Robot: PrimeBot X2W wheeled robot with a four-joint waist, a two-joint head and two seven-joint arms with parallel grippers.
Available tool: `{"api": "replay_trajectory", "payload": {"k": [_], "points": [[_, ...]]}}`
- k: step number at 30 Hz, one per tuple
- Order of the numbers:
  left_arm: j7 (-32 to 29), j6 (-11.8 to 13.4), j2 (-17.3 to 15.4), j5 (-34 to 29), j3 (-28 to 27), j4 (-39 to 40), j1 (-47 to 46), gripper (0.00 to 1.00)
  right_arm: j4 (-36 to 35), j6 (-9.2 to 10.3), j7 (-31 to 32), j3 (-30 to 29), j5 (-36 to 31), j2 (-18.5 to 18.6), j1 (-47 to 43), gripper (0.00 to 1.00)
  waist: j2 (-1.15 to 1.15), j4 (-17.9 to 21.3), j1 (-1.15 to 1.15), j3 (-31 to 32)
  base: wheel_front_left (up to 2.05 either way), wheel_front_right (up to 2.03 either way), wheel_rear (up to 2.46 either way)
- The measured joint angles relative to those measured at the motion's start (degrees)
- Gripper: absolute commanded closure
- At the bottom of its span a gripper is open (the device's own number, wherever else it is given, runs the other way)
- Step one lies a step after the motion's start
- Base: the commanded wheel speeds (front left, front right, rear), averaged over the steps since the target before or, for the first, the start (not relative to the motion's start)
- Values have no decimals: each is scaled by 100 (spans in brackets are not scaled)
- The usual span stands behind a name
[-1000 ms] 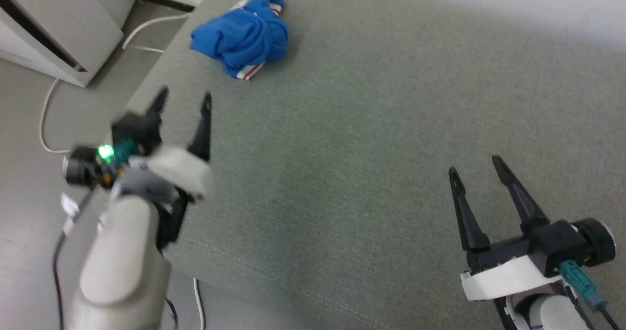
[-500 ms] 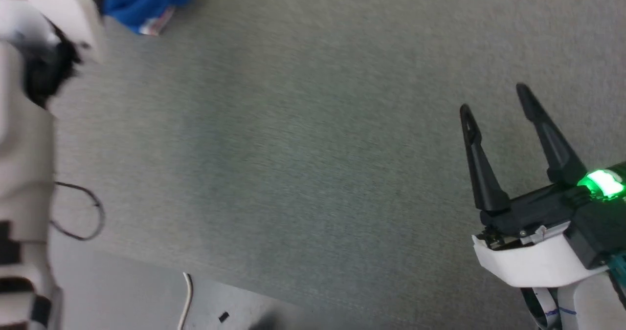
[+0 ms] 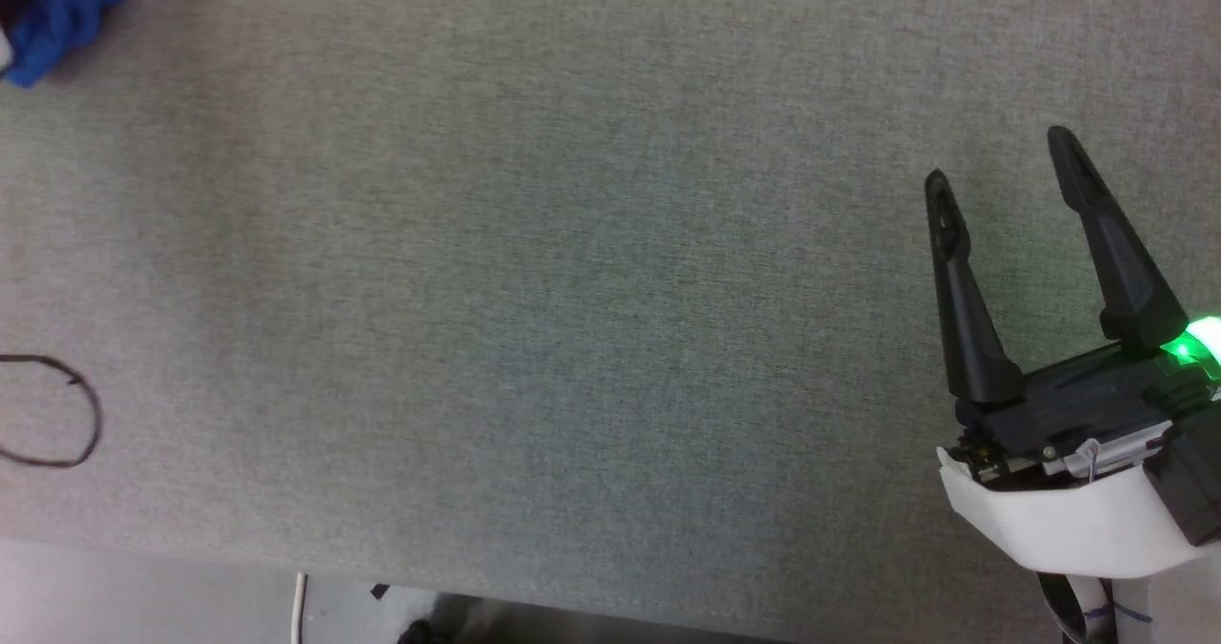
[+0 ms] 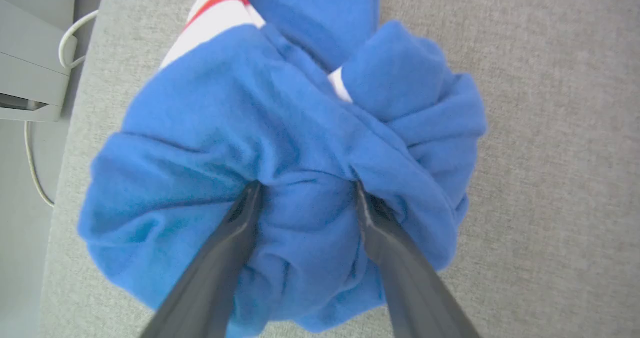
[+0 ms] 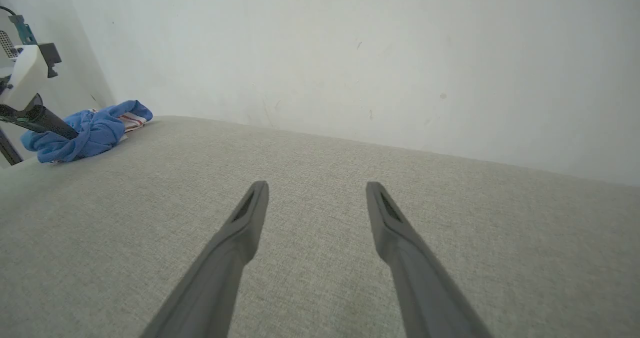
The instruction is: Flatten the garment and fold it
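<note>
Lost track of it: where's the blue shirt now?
In the head view the blue shirt sits bunched at top left on the grey surface; the left wrist view shows the left claw pressed into it.

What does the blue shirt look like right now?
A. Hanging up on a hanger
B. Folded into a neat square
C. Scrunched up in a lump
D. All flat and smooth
C: the garment lies bunched in a wrinkly heap on the grey fabric surface, with its folds piled over one another.
</note>
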State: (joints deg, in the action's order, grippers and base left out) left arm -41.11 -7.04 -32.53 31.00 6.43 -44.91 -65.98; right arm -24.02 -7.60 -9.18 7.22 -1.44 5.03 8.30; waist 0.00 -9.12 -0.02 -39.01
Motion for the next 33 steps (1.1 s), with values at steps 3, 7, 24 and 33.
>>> {"api": "replay_trajectory", "payload": {"k": [3, 7, 24, 33], "points": [[-48, 0, -101, 227, -26, 44, -15, 100, -13, 0, 0, -46, -2, -5, -1, 0, 0, 50, 0, -77, 0, 0, 0], [164, -1, -137, 347, -20, 4, 40, 100, -24, -1, 3, -69, -12, 8, -2, 0, 0, 21, 1, -25, 0, 0, 0], [3633, 58, -221, -5, 13, -11, 268, 100, 631, -1, -137, -458, -25, -126, -3, 0, 0, -143, 2, 1201, 0, 0, 0], [4700, 52, 112, -188, 332, 794, 266, 100, 1222, -1, -254, -678, 38, -197, -137, 0, 0, -62, 1, 2219, 0, 0, 0]]}}
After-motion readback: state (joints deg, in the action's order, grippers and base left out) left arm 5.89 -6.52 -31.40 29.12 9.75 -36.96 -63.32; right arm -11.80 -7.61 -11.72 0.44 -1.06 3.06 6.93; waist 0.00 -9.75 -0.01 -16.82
